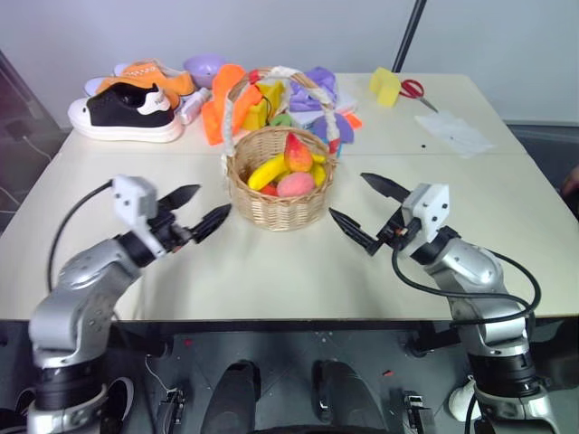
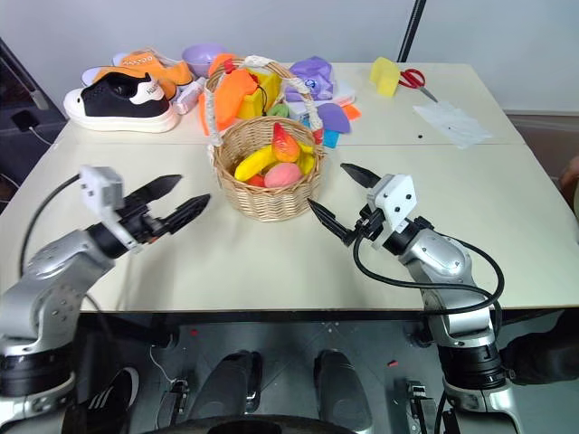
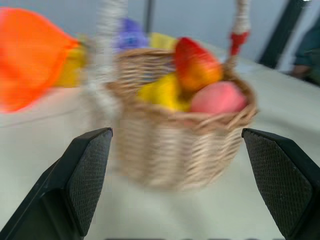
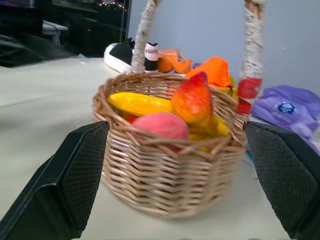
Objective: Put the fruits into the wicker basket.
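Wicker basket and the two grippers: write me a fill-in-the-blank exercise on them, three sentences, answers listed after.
1. The banana, peach and mango-like fruit all lie inside the ____.
2. The left gripper and right gripper both have their fingers ____, holding nothing.
3. The wicker basket stands on the table ____ the two grippers.

Answers: wicker basket; open; between

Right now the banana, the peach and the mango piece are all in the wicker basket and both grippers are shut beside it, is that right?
Not quite. The left gripper and the right gripper are open, not shut, as both wrist views show. The banana, the peach and the mango piece do lie in the wicker basket.
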### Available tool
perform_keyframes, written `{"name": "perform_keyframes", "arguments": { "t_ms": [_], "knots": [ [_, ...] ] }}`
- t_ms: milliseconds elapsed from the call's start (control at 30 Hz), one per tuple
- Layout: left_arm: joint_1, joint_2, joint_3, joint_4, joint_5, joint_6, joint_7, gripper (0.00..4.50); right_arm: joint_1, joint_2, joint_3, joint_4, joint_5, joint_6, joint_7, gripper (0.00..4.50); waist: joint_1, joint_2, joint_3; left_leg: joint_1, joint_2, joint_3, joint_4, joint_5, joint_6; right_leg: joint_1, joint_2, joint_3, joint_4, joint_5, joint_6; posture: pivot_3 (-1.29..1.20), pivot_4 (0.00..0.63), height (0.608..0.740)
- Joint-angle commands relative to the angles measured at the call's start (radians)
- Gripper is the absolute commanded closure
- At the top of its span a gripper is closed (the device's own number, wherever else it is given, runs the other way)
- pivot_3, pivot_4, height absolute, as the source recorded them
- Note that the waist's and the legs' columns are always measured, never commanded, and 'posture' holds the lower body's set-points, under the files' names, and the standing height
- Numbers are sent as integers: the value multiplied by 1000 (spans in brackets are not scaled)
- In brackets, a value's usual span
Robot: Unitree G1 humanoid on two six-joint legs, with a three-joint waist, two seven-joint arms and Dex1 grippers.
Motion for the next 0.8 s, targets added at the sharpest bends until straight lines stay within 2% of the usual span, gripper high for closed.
{"name": "perform_keyframes", "arguments": {
  "t_ms": [33,167,367,567,800],
  "knots": [
    [56,8,28,-47,59,-97,9,64,-22,8,-14,8,-18,-30,-21,0,-1,0,0,0,0,1,0,0,0,0,-1,0,0,0,0,0,150,740],
    [70,-12,27,-56,17,-109,11,64,-113,48,-2,75,-55,-29,-82,0,-5,0,0,0,0,1,1,0,0,0,-1,1,-1,0,0,0,150,740],
    [93,16,35,-69,-9,-138,-42,64,-315,119,2,222,-115,2,-204,0,-9,1,0,0,0,2,0,0,0,-2,1,1,1,0,0,0,150,740],
    [93,15,14,-75,-15,-147,-45,64,-485,150,22,433,-152,1,-214,0,-8,1,0,0,0,2,0,0,0,-2,1,1,1,0,0,0,150,740],
    [155,26,53,-83,-28,-179,-74,64,-539,182,35,536,-163,-10,-202,0,-11,1,1,-1,0,1,-2,0,0,-3,1,1,1,0,0,0,150,740]
  ]
}}
